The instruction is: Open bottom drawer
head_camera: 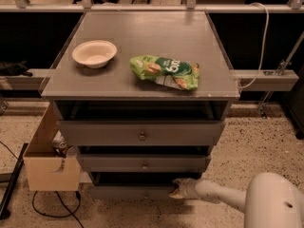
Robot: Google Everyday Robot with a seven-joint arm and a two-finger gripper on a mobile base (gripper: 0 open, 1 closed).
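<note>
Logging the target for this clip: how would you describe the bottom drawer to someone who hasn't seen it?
Find the grey cabinet topped by a white bowl and green snack bag. Of its three stacked drawer fronts, the bottom drawer lies nearest the floor. It is the narrowest and thinnest, and the gripper sits at its front, right of centre.

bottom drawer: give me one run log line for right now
task: open bottom drawer | end effector: low, at drawer front, right of centre | contact: cannot tell
</note>
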